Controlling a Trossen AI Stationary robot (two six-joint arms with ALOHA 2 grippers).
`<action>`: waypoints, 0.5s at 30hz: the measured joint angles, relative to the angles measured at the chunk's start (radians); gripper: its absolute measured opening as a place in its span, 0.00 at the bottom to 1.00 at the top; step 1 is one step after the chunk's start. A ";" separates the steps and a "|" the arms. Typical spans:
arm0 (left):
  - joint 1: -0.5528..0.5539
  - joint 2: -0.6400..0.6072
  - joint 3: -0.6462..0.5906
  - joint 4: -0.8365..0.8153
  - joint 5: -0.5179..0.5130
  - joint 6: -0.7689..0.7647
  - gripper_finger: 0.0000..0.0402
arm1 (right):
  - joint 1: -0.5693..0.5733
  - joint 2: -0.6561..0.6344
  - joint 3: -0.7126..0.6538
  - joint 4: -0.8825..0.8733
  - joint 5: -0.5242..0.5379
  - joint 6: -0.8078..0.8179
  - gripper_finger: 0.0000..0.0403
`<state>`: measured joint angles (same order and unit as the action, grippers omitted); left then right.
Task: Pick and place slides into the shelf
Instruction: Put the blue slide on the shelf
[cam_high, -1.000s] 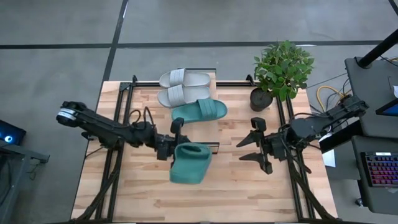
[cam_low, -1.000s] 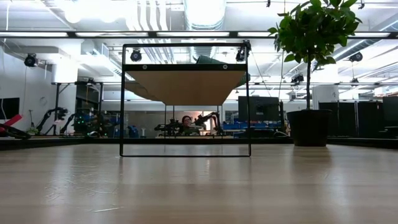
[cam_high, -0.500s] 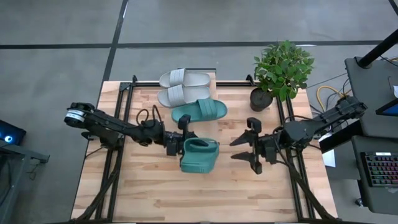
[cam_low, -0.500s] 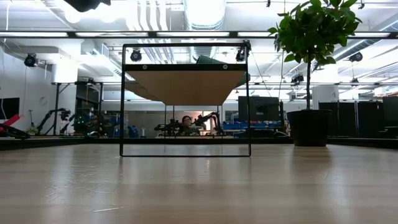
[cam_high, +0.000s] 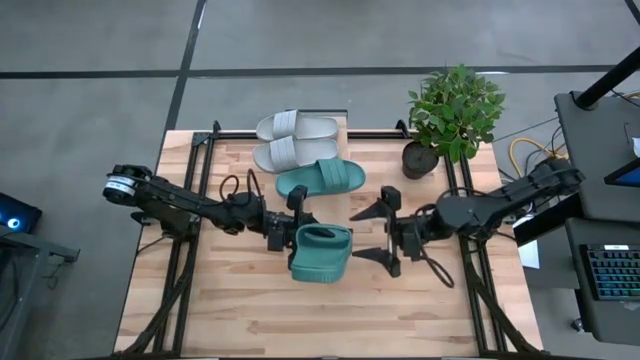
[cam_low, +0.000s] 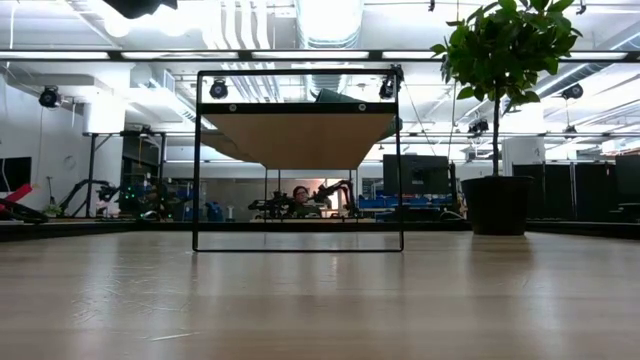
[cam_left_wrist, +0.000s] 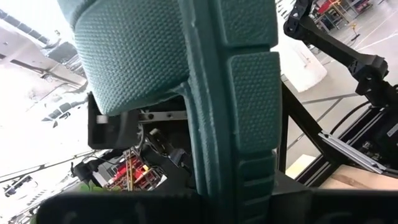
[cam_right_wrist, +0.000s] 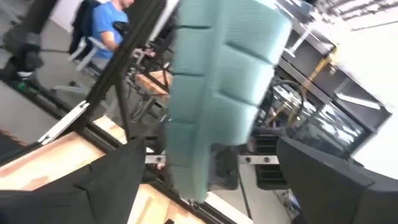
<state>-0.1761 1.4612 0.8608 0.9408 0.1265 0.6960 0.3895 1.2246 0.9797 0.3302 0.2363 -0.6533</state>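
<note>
Now the left gripper (cam_high: 292, 232) is clamped on the edge of a teal sandal (cam_high: 320, 252), holding it up just in front of the shelf (cam_high: 345, 130). Right beside that sandal the right gripper (cam_high: 365, 235) stands with its fingers spread wide and empty. On the shelf lie two pale sandals (cam_high: 296, 127) and, nearest the held one, the other teal sandal (cam_high: 322, 178).

Three slides (cam_high: 308, 154) lie in a row on the shelf (cam_high: 345, 121) at the rear of the surface (cam_high: 400, 300). Fourth slide (cam_high: 320, 252) held mid-surface, between left gripper (cam_high: 290, 215) and right gripper (cam_high: 372, 233). Potted plant (cam_high: 452, 115) right of shelf.
</note>
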 joint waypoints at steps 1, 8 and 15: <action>0.000 0.000 0.000 0.000 0.000 0.000 0.05 | -0.002 0.008 0.014 -0.005 0.015 0.003 0.88; 0.000 -0.001 0.000 0.010 -0.007 0.045 0.05 | -0.009 0.049 0.079 -0.035 0.028 0.084 0.86; 0.009 0.002 -0.001 0.020 -0.013 0.055 0.05 | -0.009 0.068 0.100 -0.046 0.020 0.137 0.76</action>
<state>-0.1668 1.4637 0.8600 0.9604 0.1135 0.7506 0.3805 1.2926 1.0794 0.2844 0.2563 -0.5168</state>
